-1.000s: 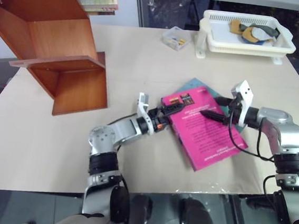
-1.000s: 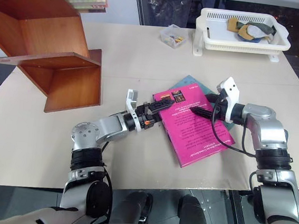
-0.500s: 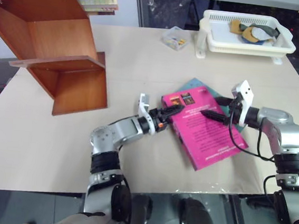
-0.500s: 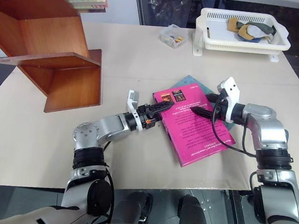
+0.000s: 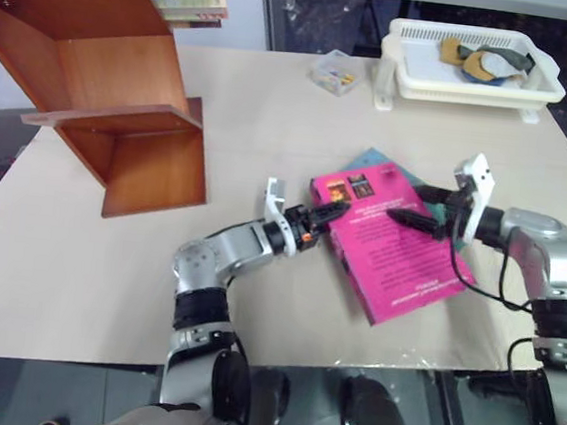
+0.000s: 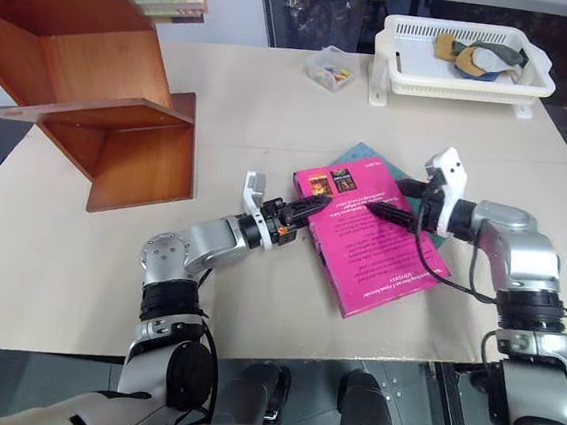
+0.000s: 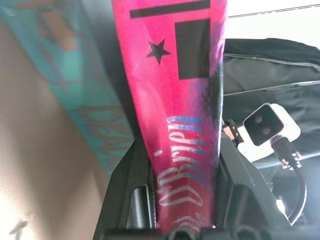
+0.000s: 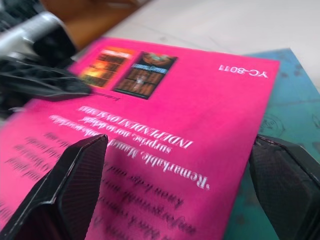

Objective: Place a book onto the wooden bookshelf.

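Since a second ago, left gripper (image 5: 326,214) has clamped onto the book's (image 5: 390,251) spine edge at frame centre. Right gripper (image 5: 410,219), fingers spread wide, hovers over the cover. Long axis runs lower right; wooden bookshelf (image 5: 96,74) sits upper left.

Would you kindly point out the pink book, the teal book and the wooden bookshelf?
pink book (image 5: 395,258), left eye view, middle of back cover.
teal book (image 5: 374,159), left eye view, exposed far corner.
wooden bookshelf (image 5: 116,71), left eye view, upright side board.
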Robot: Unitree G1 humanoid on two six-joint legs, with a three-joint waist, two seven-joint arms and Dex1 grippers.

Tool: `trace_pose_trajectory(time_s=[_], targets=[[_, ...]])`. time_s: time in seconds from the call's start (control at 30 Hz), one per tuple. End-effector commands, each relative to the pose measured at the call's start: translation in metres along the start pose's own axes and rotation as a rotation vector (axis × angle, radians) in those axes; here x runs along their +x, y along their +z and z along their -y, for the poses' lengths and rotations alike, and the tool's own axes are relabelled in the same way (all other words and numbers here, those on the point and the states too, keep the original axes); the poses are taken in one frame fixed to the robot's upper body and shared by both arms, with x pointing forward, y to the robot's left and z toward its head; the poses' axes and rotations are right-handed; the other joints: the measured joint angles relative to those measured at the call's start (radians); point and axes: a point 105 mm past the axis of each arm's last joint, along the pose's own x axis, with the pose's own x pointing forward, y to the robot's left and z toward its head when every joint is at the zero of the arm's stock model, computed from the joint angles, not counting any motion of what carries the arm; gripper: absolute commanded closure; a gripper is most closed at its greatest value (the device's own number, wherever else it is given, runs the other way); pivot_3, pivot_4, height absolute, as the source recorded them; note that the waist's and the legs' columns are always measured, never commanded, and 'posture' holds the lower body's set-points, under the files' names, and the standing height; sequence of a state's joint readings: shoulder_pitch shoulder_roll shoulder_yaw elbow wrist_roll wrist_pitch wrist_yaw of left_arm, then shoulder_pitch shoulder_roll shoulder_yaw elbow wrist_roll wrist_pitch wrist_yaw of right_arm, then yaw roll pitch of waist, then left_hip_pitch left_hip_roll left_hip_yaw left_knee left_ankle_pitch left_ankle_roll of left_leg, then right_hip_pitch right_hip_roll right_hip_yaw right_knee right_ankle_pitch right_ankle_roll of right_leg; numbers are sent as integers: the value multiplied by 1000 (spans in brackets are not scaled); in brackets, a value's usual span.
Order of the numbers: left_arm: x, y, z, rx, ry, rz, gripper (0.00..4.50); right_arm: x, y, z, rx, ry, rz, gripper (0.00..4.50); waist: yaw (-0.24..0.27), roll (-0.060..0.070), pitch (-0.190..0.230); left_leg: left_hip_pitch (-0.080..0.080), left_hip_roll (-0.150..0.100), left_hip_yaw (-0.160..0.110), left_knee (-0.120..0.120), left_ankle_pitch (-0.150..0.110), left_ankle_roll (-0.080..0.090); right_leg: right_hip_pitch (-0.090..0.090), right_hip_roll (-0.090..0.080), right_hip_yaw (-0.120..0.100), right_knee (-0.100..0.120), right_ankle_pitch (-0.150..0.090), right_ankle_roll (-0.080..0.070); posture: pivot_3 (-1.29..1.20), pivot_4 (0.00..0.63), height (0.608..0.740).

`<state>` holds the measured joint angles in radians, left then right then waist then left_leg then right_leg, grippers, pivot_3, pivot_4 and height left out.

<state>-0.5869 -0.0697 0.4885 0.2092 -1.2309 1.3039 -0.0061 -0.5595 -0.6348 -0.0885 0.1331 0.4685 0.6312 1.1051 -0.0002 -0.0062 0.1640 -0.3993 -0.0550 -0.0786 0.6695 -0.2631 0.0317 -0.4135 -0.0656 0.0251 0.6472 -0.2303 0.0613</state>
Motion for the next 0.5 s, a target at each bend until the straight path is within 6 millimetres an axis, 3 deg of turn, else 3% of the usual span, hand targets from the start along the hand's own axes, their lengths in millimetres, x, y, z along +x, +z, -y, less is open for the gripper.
trace_pose_trajectory(time_s=[0.03,0.23,0.3,0.5], targets=[[1,1,1,0,-2,11,3237,-33,29,-38,-83,166,82,0,10,0,0,-1,0,0,0,0,0,0,0,0,0,0,0,0,150,740],[0,3,3,3,-13,21,3237,-74,29,-51,-72,134,103,0,11,0,0,1,0,1,0,0,0,0,-2,1,0,0,0,0,150,740],[0,3,3,6,-12,22,3237,-81,26,-46,-72,77,99,0,12,0,0,1,1,1,0,0,0,0,-2,1,0,0,0,0,150,740],[-2,8,4,18,-9,36,3237,-96,24,-55,-59,67,106,0,14,0,0,1,1,1,0,0,0,1,-2,1,0,0,0,0,150,740]])
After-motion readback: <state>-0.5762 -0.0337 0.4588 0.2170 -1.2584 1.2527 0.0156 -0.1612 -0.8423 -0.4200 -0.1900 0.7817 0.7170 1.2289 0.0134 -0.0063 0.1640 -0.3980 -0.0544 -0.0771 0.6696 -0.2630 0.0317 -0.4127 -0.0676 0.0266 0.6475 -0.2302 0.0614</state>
